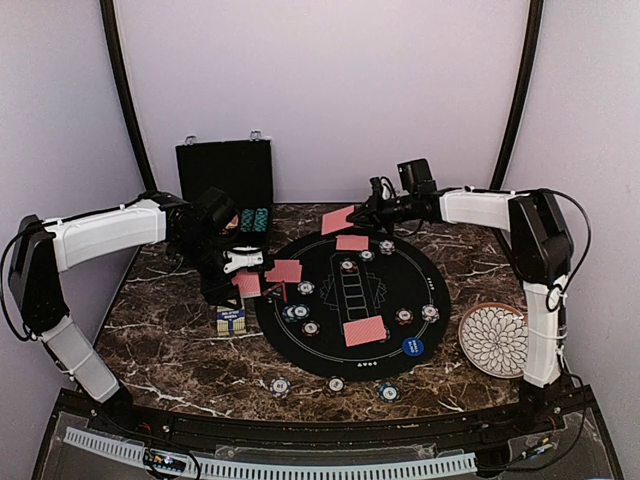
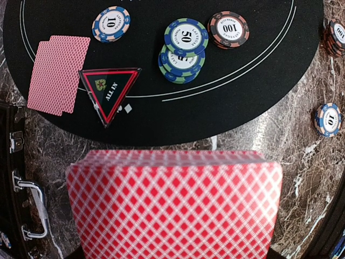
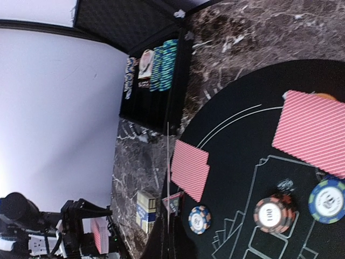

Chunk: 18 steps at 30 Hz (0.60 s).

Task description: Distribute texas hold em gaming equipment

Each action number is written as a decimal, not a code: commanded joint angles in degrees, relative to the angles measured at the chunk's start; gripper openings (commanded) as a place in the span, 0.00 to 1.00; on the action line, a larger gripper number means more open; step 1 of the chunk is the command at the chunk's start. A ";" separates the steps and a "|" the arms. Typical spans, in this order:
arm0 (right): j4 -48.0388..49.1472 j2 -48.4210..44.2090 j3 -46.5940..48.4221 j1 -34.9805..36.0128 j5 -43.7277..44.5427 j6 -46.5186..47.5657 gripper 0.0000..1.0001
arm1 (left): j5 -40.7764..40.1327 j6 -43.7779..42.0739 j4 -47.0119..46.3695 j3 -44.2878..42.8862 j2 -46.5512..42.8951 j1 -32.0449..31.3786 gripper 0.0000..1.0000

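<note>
Left fingers [image 1: 240,265]: grasping card deck [image 2: 172,205].
Right fingers [image 1: 365,212]: clenching, hovering at counter [image 1: 180,370] far edge.
Case [image 1: 225,172]: holding chip rows [image 1: 253,218], far-left corner.

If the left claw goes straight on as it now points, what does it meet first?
Probably the blue-and-yellow card box on the marble, beside the black mat; the deck that the left claw holds would touch first. Depth is unclear.
</note>
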<state>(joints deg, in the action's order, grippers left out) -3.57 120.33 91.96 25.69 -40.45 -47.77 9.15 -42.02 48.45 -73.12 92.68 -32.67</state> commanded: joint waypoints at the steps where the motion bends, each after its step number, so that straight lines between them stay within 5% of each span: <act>1: -11.96 7.32 9.12 -0.98 5.30 7.71 0.00 | 0.65 -0.35 -0.02 0.47 -2.65 0.01 0.00; 9: -21.72 18.76 26.57 -1.41 9.51 10.74 0.00 | 1.17 -0.18 -0.54 1.31 -3.27 0.02 0.00; 15: -23.27 21.16 29.06 -2.29 11.38 11.23 0.00 | 1.15 -0.33 -0.87 2.41 -4.16 -0.02 0.00; 18: -24.34 21.16 29.25 -2.35 12.42 11.95 0.14 | 1.36 -0.34 -0.90 2.46 -4.26 0.00 0.00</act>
<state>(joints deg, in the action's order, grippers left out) -26.20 140.90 119.09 23.90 -30.30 -37.78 9.39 -42.00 47.97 -71.46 91.57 -32.69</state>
